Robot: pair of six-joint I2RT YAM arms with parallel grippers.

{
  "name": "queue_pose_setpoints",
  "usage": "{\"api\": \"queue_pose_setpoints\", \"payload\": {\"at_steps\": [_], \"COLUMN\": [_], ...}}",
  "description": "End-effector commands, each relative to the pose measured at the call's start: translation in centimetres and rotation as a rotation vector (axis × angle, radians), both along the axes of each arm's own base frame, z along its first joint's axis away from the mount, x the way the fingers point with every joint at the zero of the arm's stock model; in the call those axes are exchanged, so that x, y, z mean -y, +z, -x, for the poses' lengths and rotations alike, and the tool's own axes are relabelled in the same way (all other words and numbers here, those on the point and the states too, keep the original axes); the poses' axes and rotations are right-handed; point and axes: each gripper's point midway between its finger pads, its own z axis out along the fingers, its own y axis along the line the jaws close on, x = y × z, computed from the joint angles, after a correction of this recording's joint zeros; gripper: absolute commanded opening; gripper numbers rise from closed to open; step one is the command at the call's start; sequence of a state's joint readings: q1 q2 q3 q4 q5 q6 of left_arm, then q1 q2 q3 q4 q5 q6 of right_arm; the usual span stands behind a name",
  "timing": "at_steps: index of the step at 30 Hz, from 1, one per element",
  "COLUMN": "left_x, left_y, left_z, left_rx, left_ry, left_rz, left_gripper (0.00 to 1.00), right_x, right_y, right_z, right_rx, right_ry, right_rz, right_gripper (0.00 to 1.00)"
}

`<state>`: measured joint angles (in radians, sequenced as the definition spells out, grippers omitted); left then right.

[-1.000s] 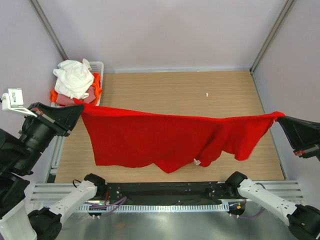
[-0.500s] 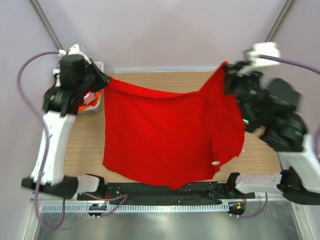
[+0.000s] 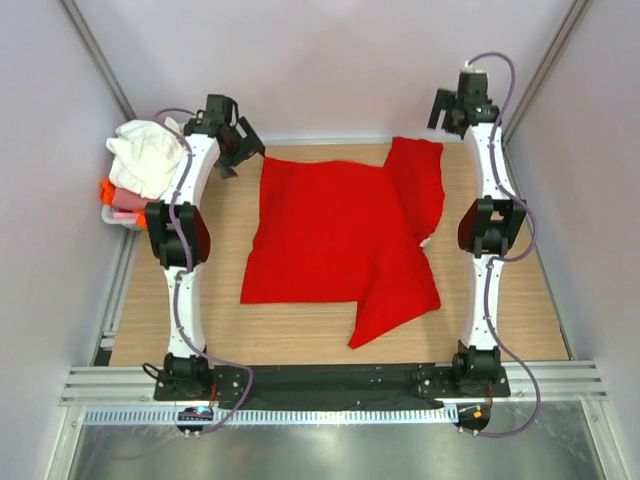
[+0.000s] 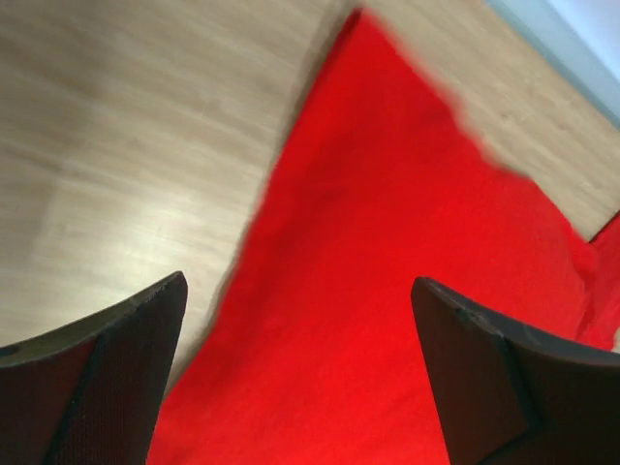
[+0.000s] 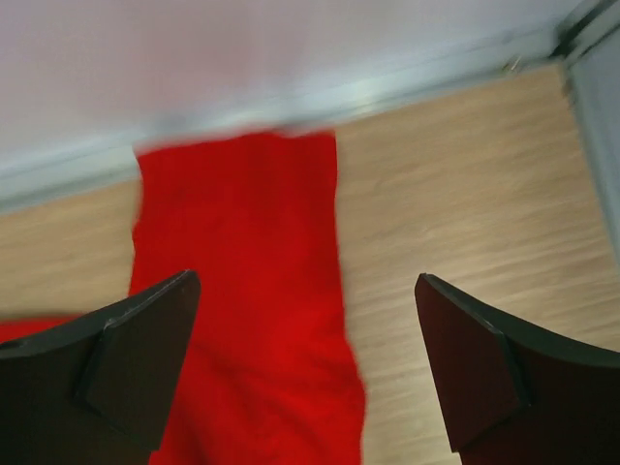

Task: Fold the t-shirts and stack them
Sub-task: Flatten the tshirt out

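The bright red t-shirt (image 3: 330, 230) lies spread on the wooden table, its right part folded over into a flap (image 3: 395, 290) and one sleeve (image 3: 415, 175) pointing to the far edge. My left gripper (image 3: 244, 152) hovers open over its far left corner, and in the left wrist view (image 4: 298, 281) red cloth (image 4: 387, 271) shows below the gap, not held. My right gripper (image 3: 446, 115) stands open by the far right sleeve; the right wrist view (image 5: 308, 276) shows the sleeve (image 5: 242, 291) beneath, free of the fingers. White (image 3: 148, 155), orange (image 3: 107, 189) and pink (image 3: 125, 199) t-shirts sit piled at far left.
The pile at far left rests in a white basket (image 3: 118, 216), mostly hidden by the cloth and my left arm (image 3: 178, 235). Purple walls and metal posts close in the table on three sides. Bare wood (image 3: 300, 345) shows in front of the shirt.
Both grippers carried the red shirt from hanging stretched over the table toward the far edge, then opened and let it go. It now lies on the table.
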<state>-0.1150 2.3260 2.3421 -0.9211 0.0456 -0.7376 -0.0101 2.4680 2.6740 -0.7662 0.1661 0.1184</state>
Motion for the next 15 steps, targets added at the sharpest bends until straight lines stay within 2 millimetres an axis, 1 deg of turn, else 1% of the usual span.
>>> {"api": "queue_pose_setpoints", "payload": {"at_steps": [1, 2, 3, 4, 5, 6, 8, 9, 10, 11, 12, 13, 14, 15], "left_x": [0.9, 0.6, 0.8, 0.8, 0.4, 0.9, 1.1, 1.3, 1.4, 1.3, 1.5, 1.3, 1.2, 1.0], "left_y": [7.6, 8.0, 9.0, 9.0, 9.2, 9.0, 8.5, 7.7, 7.0, 3.6, 3.4, 3.5, 2.8, 0.5], "left_z": [2.4, 2.8, 4.0, 4.7, 6.2, 7.1, 9.0, 10.8, 11.7, 13.6, 14.0, 15.0, 15.6, 16.7], "left_rx": [0.124, 0.143, 0.161, 0.157, 0.143, 0.132, 0.115, 0.105, 0.098, 0.026, 0.047, 0.058, 0.052, 0.009], "left_ry": [-0.032, -0.015, -0.025, -0.029, -0.027, -0.050, -0.069, -0.083, -0.086, -0.098, -0.100, -0.098, -0.098, -0.100], "left_rz": [-0.046, -0.072, -0.080, -0.090, -0.110, -0.124, -0.145, -0.153, -0.145, -0.148, -0.129, -0.119, -0.120, -0.124], "left_gripper": [1.00, 1.00, 1.00, 1.00, 1.00, 1.00, 1.00, 1.00, 1.00, 1.00, 1.00, 1.00, 1.00, 1.00], "right_x": [-6.9, -7.1, -7.2, -7.1, -6.9, -6.8, -6.4, -6.3, -5.7, -5.3, -5.3, -5.3, -5.3, -5.4], "right_y": [12.2, 12.7, 9.0, 8.8, 8.4, 7.7, 6.4, 5.1, 4.3, 1.5, 2.0, 1.3, 0.8, -0.4], "right_z": [3.9, 4.7, 5.0, 5.8, 7.5, 8.4, 10.2, 12.1, 13.1, 14.6, 16.2, 17.3, 18.5, 20.9], "right_rx": [0.204, 0.219, 0.162, 0.157, 0.133, 0.101, 0.048, -0.007, -0.034, -0.108, -0.109, -0.139, -0.160, -0.208], "right_ry": [0.180, 0.178, 0.169, 0.155, 0.143, 0.130, 0.104, 0.090, 0.053, 0.028, 0.025, 0.019, 0.014, 0.012], "right_rz": [-0.188, -0.214, -0.228, -0.234, -0.240, -0.241, -0.238, -0.247, -0.232, -0.227, -0.228, -0.231, -0.236, -0.244], "right_gripper": [1.00, 1.00, 1.00, 1.00, 1.00, 1.00, 1.00, 1.00, 1.00, 1.00, 1.00, 1.00, 1.00, 1.00]}}
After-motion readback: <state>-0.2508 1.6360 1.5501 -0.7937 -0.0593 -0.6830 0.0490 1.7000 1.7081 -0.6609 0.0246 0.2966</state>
